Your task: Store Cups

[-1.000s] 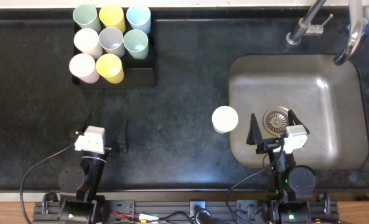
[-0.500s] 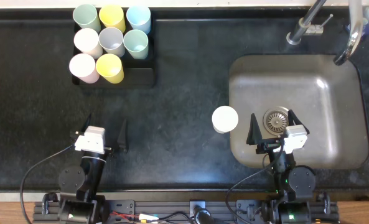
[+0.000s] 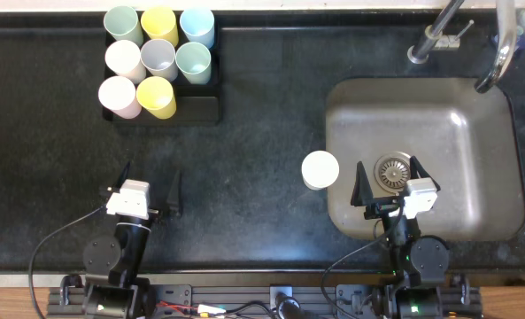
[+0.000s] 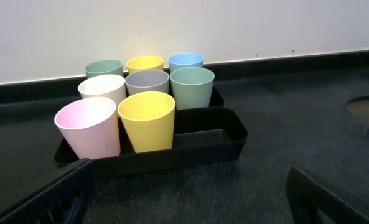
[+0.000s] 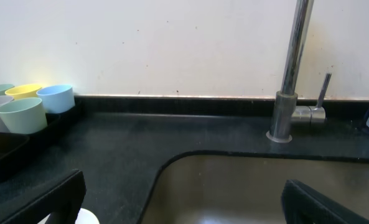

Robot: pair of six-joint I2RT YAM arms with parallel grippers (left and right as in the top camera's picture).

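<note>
Left gripper [image 3: 150, 180] and right gripper [image 3: 387, 170]: my fingers spread, nothing held. White cup [image 3: 320, 168] upside down on counter [image 3: 253, 168], just beside sink [image 3: 461, 151]; tray [image 3: 202, 109] holds eight cups

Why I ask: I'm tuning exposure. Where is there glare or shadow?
Top view: the sink shines, and the white cup beside it is washed out. Left wrist view: the back yellow cup glows. Right wrist view: a bright streak runs down the tap.

Left tool [image 3: 150, 175]: fingers spread wide apart, arm folded back close above its base.
Right tool [image 3: 387, 167]: fingers spread wide apart, arm folded likewise.
</note>
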